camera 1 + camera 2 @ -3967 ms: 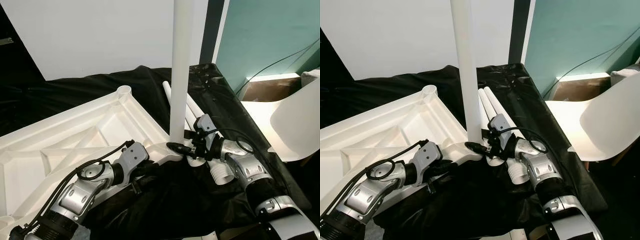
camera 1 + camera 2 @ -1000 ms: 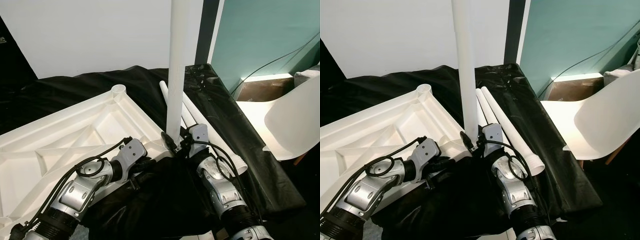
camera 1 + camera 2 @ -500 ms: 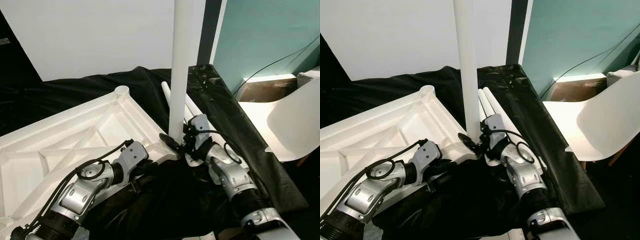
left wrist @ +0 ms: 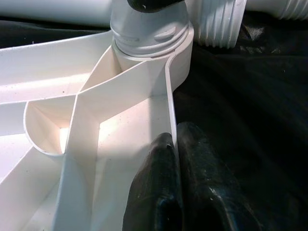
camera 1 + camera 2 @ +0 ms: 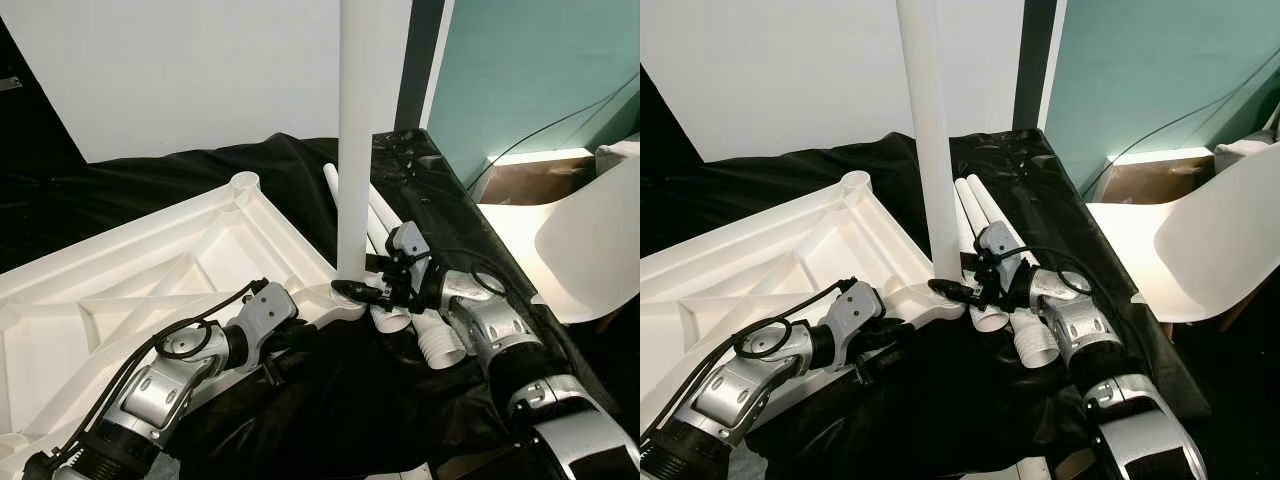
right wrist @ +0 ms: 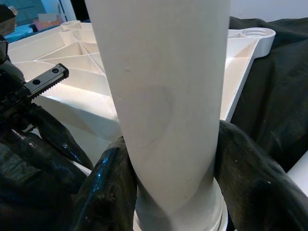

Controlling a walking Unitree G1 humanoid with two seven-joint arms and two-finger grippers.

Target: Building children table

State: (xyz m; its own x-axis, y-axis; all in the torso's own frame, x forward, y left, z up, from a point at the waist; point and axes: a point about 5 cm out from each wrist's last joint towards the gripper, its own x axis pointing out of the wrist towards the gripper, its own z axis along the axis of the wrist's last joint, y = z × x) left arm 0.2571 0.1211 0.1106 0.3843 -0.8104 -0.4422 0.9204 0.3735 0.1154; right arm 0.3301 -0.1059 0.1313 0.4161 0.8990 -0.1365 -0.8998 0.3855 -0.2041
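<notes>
The white table top [image 5: 130,270] lies upside down on black cloth. One white leg [image 5: 355,150] stands upright in its near corner socket [image 4: 149,33]. My right gripper [image 5: 360,290] is shut on the base of this leg, one black finger [image 6: 108,183] on each side of it. My left gripper [image 4: 174,144] is shut on the thin rim of the table top [image 4: 168,96], just short of that socket. Two loose white legs [image 5: 975,200] lie on the cloth behind the right gripper, threaded ends [image 5: 440,345] towards me.
The far corner has an open socket [image 5: 244,184]. A white chair [image 5: 590,250] stands close on the right, with a brown box [image 5: 530,175] and a cable by the teal wall behind it. Black cloth [image 5: 330,410] bunches up in front of me.
My right forearm has swung out to the right while its gripper, loosened, has turned back around the base of the leg for a fresh grip. The leg stays upright. The left gripper holds its place.
</notes>
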